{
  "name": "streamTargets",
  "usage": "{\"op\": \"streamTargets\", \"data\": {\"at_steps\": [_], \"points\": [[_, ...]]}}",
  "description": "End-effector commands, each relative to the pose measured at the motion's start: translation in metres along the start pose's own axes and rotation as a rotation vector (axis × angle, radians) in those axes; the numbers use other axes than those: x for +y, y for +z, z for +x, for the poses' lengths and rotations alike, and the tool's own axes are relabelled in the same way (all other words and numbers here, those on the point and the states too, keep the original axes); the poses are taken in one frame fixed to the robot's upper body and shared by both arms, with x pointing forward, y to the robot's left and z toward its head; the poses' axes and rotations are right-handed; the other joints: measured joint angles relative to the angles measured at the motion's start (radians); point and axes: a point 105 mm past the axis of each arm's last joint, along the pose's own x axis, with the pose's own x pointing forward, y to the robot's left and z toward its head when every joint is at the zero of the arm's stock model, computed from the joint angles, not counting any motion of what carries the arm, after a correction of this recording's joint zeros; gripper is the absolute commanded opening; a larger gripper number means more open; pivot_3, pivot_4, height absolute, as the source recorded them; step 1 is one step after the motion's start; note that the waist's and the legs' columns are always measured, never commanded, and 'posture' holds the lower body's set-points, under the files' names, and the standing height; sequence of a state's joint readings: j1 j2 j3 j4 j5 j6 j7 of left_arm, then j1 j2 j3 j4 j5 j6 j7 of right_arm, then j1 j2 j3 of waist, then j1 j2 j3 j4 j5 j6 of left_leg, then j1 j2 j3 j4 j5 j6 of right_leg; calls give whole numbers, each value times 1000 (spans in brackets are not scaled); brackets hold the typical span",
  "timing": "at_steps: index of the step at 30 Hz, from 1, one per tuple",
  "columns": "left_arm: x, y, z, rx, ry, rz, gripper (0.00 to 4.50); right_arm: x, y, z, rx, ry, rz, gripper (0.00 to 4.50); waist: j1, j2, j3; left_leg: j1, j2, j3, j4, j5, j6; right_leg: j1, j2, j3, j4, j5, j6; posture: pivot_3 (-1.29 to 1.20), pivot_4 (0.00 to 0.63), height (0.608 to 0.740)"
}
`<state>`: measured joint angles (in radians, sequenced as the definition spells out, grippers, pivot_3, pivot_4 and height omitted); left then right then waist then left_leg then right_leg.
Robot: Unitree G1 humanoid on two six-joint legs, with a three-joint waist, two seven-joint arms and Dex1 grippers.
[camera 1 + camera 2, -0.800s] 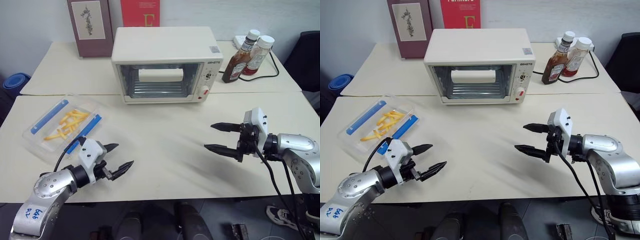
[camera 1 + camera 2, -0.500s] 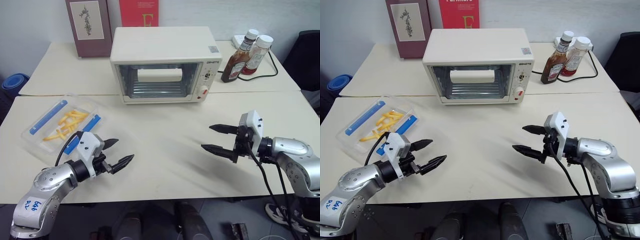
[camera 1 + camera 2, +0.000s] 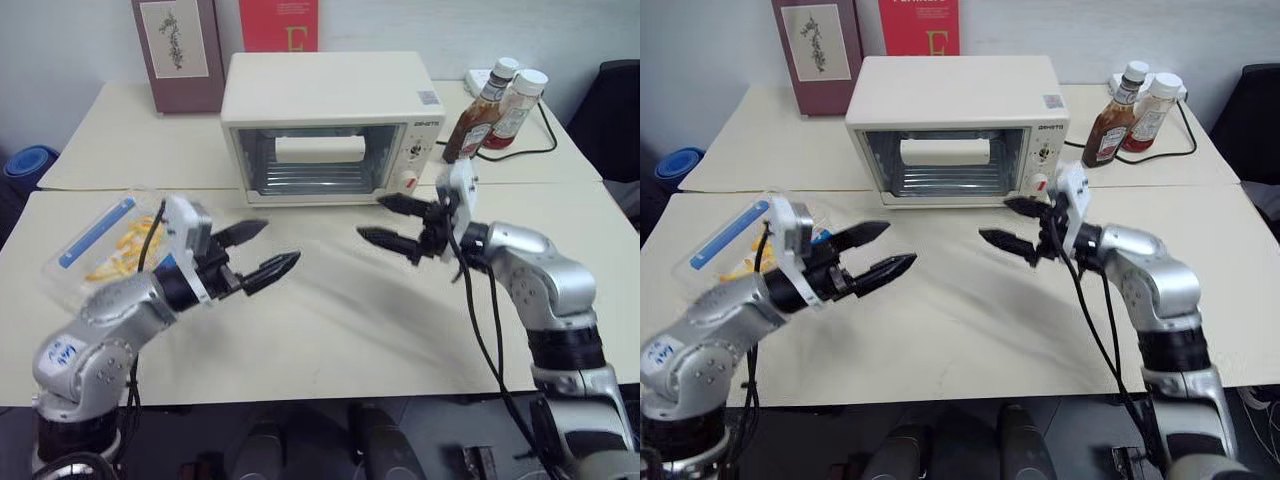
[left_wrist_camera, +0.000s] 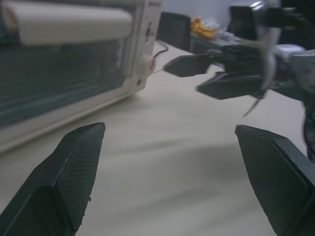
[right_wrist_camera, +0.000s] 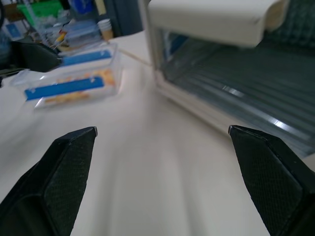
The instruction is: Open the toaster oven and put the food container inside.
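Both arms are raised above the table (image 3: 330, 330), and each gripper is empty with its two black fingers spread wide.

The left gripper (image 3: 262, 252) points to the right and a little toward the oven. The oven is beyond it, near but not touching. Its glass door is shut, and the white bar handle (image 3: 320, 150) lies across the upper part of the door. The container (image 3: 95, 240) is just behind and to the left of this gripper, beside the wrist, flat on the table. Part of it is hidden by the arm; one blue strip and some yellow fries show through the clear plastic.

The right gripper (image 3: 395, 222) points to the left, across the front of the oven. Its fingertips are near the lower right corner of the door, close to the red dial (image 3: 408, 181), but apart from it. The two grippers face each other with bare table between them.

Two sauce bottles (image 3: 498, 110) stand behind the right arm, beside the oven.
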<state>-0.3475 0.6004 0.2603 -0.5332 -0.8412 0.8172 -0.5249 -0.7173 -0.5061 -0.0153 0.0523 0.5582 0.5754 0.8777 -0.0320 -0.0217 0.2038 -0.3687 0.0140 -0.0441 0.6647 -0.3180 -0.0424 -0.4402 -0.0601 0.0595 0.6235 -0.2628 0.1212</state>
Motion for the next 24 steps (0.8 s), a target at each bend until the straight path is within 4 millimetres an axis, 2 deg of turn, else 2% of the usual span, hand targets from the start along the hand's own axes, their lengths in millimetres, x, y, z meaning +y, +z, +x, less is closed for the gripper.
{"op": "streamTargets", "data": {"at_steps": [1,6,14,19,23,24], "points": [[4,24,-6,9,-54,95,4500,-16,20,12,-39,-5,-61,4474,-4,0,0,0,0,0,0,0,0,-1,0,0,0,0,0,0,150,740],[12,33,-10,67,-77,186,4500,-34,25,27,-32,-28,-67,4474,-3,0,0,-2,0,2,-3,0,-1,-3,0,0,1,0,-1,0,150,740],[24,42,-15,85,-54,256,4500,-21,36,42,-46,68,-100,4474,-4,1,0,-4,0,2,-3,0,-1,-4,-1,0,2,0,0,0,150,740],[37,37,-11,97,-5,282,4500,6,32,47,-42,177,-106,4474,-5,1,0,-3,0,2,-2,0,-1,-4,0,0,2,0,0,0,150,740],[49,45,-7,72,28,313,4500,26,22,43,-16,220,-154,4474,-4,1,0,-3,1,2,-2,0,-1,-4,0,0,4,0,0,0,150,740],[54,47,-6,61,43,314,4313,31,21,42,-18,230,-163,4495,-4,1,0,-3,1,1,-2,0,-1,-4,0,0,4,0,0,0,150,740]]}}
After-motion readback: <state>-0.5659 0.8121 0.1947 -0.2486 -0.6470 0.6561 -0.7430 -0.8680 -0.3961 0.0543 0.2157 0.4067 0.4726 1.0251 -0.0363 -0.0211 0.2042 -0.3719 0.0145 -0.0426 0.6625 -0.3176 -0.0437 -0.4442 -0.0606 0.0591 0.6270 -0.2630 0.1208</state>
